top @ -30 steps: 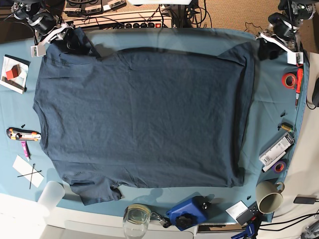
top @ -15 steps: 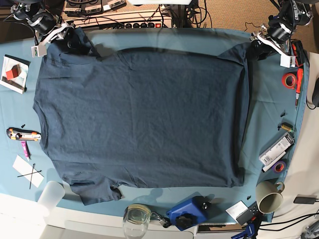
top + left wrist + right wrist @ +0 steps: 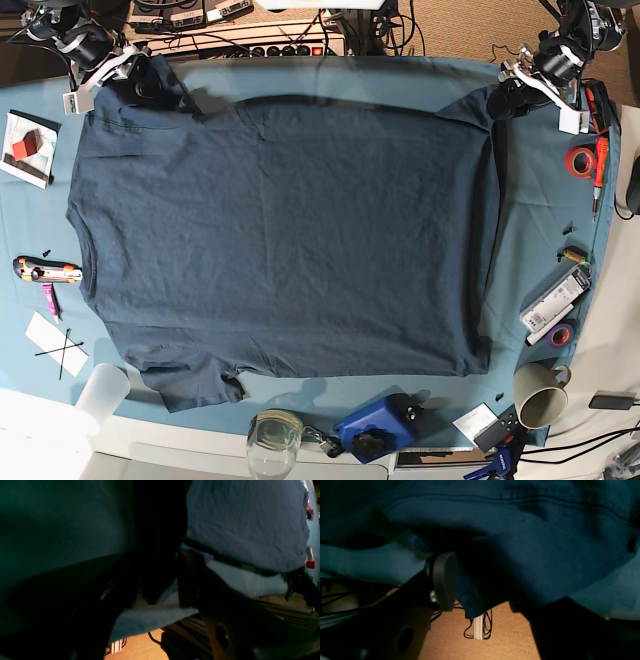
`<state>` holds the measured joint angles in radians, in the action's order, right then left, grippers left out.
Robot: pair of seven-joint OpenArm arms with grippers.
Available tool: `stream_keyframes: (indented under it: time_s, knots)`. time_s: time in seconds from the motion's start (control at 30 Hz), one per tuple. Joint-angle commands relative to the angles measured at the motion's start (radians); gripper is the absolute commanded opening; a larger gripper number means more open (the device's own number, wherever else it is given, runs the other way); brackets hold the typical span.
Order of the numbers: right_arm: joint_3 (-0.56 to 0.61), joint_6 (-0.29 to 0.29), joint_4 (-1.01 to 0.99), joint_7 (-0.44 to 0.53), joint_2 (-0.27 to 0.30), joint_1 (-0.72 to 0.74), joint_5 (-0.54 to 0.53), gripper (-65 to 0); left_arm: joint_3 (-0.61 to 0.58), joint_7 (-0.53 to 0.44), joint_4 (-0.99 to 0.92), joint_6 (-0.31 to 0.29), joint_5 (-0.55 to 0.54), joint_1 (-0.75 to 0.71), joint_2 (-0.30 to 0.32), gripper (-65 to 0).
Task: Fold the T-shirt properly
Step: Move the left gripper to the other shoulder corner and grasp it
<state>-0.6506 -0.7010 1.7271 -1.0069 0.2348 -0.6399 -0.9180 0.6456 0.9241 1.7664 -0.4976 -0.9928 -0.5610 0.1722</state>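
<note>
Lying limp and light, the T-shirt (image 3: 280,235) should drape and crease when lifted by its far corners, where the left gripper (image 3: 508,92) and right gripper (image 3: 138,80) are both still open.

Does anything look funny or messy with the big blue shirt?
A little. The T-shirt lies mostly flat, but its near sleeve is bunched up and crumpled at the table edge, and its two far corners still lie unlifted under the open left gripper and right gripper.
</note>
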Motion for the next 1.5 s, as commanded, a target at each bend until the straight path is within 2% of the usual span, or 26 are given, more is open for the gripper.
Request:
stream_keyframes:
  time_s: [0.0, 0.43, 0.67, 0.83, 1.0, 1.17, 1.3, 1.47]
  knots:
    - [-0.003, 0.003, 0.004, -0.049, 0.009, -0.011, 0.021, -33.6, 0.006, -0.008, 0.011, 0.000, -0.014, -0.004, 0.008, -39.2]
    - [-0.003, 0.003, 0.004, -0.052, 0.009, -0.011, 0.021, -33.6, 0.065, -0.014, 0.138, 0.003, 0.021, -0.010, 0.008, -39.2]
    - [-0.003, 0.003, 0.004, -0.052, 0.009, -0.011, 0.021, -33.6, 0.064, -0.010, 0.118, 0.003, 0.031, -0.021, 0.008, -39.2]
    - [-0.003, 0.003, 0.004, -0.052, 0.009, -0.011, 0.021, -33.6, 0.064, 0.026, 0.118, 0.002, -0.026, -0.032, -0.003, -39.2]
    - [-0.003, 0.003, 0.004, -0.051, 0.009, -0.011, 0.021, -33.6, 0.064, 0.020, 0.104, -0.002, -0.010, -0.032, -0.039, -39.2]
    - [-0.003, 0.003, 0.004, -0.051, 0.009, -0.011, 0.021, -33.6, 0.064, 0.018, 0.094, -0.002, -0.009, -0.027, -0.039, -39.2]
    - [-0.003, 0.003, 0.004, -0.051, 0.009, -0.011, 0.021, -33.6, 0.063, -0.015, 0.063, -0.016, 0.036, -0.013, -0.039, -39.2]
    - [-0.003, 0.003, 0.004, -0.050, 0.009, -0.011, 0.021, -33.6, 0.063, 0.041, 0.016, -0.024, -0.027, -0.013, -0.040, -39.1]
